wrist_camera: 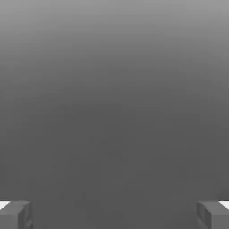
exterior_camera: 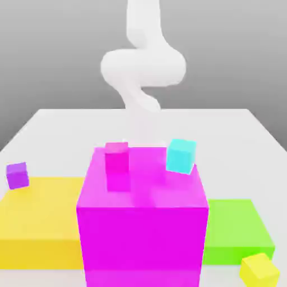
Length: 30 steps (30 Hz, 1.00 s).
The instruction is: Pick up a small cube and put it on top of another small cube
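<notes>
While the arm (exterior_camera: 143,67) rose white and coiled behind the big magenta block (exterior_camera: 143,224), its gripper (wrist_camera: 114,214) looked out on plain grey with nothing between its fingertips (wrist_camera: 15,214), which stood at opposite edges of the hand view, so the jaws were wide apart and held nothing. The small yellow cube (exterior_camera: 259,270) lay at the near corner on the exterior view's right, just beside the green slab (exterior_camera: 235,232) and tilted a little, well apart from the small pink-magenta cube (exterior_camera: 116,156), which sat upright on top of the big block toward its far left side. That height seemed to be the point of the layout: the target was raised, so the yellow cube would have to be lifted well clear before being set down on it. A small cyan cube (exterior_camera: 181,155) shared the same top, tilted, perhaps resting on an edge, though the view was too soft to be sure; it stood near enough to the target to be a hazard on approach. A small purple cube (exterior_camera: 17,175) sat beyond the yellow slab (exterior_camera: 39,224) on the exterior view's left. Counted, there were four small cubes, two flat slabs and one big block on the white table (exterior_camera: 56,123). No step of the task looked begun.
</notes>
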{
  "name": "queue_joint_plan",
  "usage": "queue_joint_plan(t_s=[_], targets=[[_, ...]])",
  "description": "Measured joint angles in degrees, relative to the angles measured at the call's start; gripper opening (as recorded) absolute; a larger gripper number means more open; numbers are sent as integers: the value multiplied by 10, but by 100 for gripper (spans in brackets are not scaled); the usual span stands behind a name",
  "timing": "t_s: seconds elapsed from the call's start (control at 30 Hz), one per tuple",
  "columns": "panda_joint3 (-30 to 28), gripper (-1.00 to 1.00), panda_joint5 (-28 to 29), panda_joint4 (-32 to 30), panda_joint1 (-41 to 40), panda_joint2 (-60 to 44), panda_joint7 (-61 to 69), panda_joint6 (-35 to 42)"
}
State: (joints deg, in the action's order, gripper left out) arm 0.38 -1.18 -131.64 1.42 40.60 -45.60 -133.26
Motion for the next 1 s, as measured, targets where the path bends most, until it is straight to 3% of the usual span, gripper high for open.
queue_joint_plan(t_s=[0.5, 1.0], targets=[[59, 0, -31, 8, 67, -315, -16, -89], [69, 0, 69, 20, 168, -628, -120, -188]])
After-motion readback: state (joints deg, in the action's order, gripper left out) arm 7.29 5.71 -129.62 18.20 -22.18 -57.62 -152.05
